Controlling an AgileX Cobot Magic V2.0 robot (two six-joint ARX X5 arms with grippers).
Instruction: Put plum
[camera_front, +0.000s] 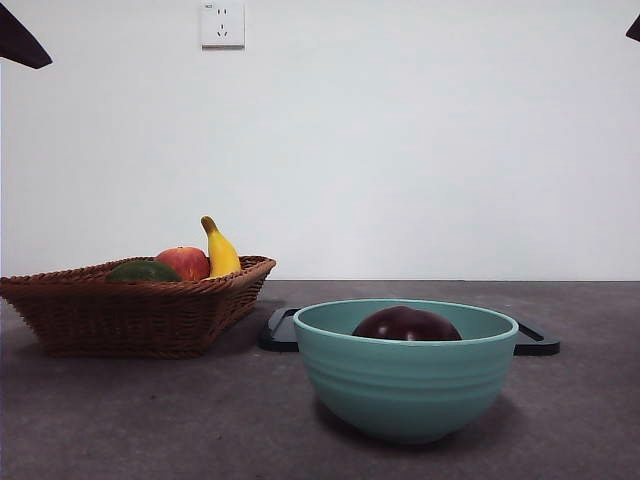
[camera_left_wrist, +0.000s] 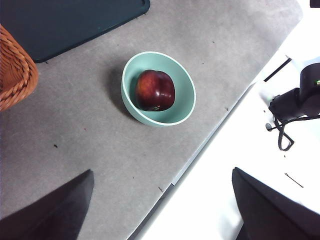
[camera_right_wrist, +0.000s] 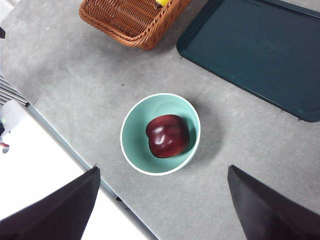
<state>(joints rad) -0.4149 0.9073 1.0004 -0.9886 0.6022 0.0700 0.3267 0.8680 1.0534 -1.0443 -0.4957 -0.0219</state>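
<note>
The plum (camera_front: 406, 325) is a glossy dark maroon fruit lying inside a teal bowl (camera_front: 405, 385) near the table's front. From above it shows as the plum (camera_left_wrist: 155, 90) in the bowl (camera_left_wrist: 182, 107) and as the plum (camera_right_wrist: 167, 135) in the bowl (camera_right_wrist: 132, 137). My left gripper (camera_left_wrist: 162, 212) hangs high above the table's edge, open and empty. Also raised well above the bowl, my right gripper (camera_right_wrist: 162, 205) is open and holds nothing. Both arms show only as black tips at the top corners of the front view.
A wicker basket (camera_front: 130, 310) at the left holds a red apple (camera_front: 184, 262), a banana (camera_front: 220, 250) and a dark green fruit (camera_front: 143, 271). A dark tray (camera_front: 535, 340) lies flat behind the bowl, seen as the tray (camera_right_wrist: 255, 50) from above.
</note>
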